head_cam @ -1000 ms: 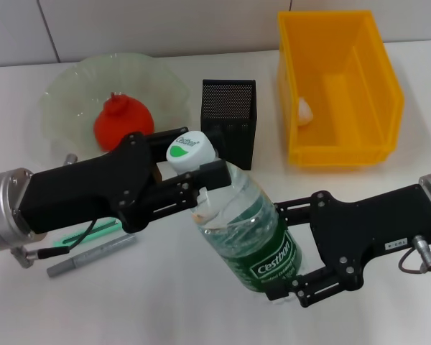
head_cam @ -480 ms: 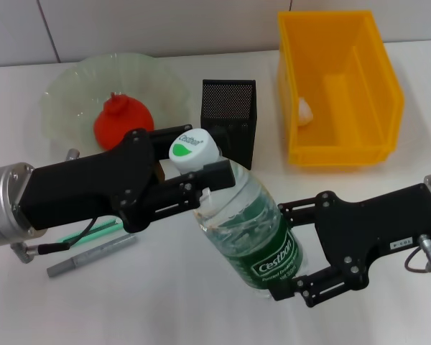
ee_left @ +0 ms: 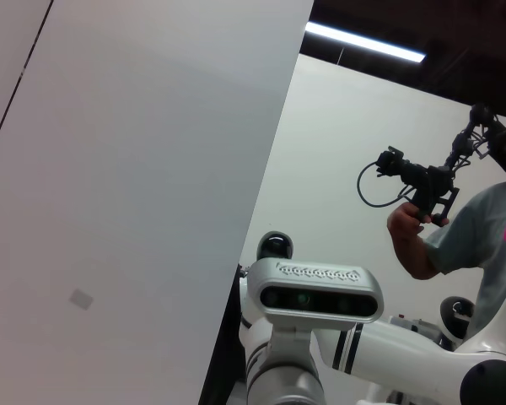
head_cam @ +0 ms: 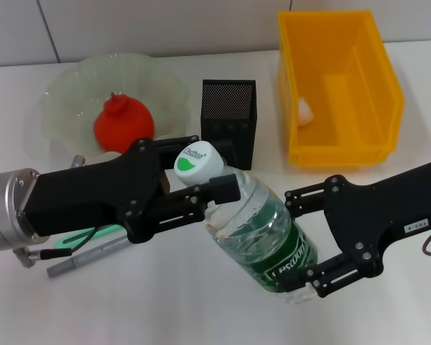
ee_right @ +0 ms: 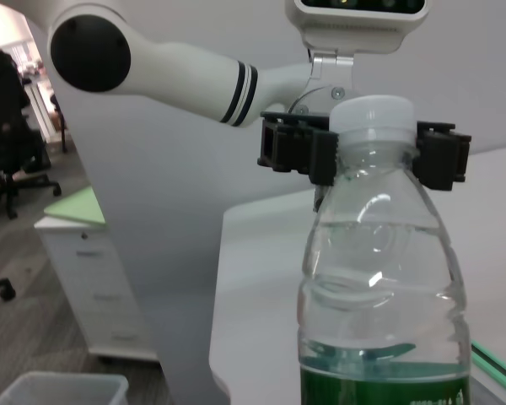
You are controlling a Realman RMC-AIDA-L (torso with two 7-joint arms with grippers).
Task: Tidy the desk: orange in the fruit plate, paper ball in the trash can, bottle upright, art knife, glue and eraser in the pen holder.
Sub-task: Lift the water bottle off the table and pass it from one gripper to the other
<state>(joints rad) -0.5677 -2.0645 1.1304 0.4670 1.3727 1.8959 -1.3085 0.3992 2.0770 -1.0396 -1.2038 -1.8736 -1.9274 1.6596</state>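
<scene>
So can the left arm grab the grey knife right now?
Probably not. The left gripper is shut on the bottle neck, sharing it with the right gripper. The knife lies on the table just under that arm, untouched.

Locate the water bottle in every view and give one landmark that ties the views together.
Head view: the bottle is at centre, tilted, held between the left gripper and the right gripper.
Left wrist view: not in it.
Right wrist view: the bottle fills the foreground.
Shared landmark: its white cap.
</scene>
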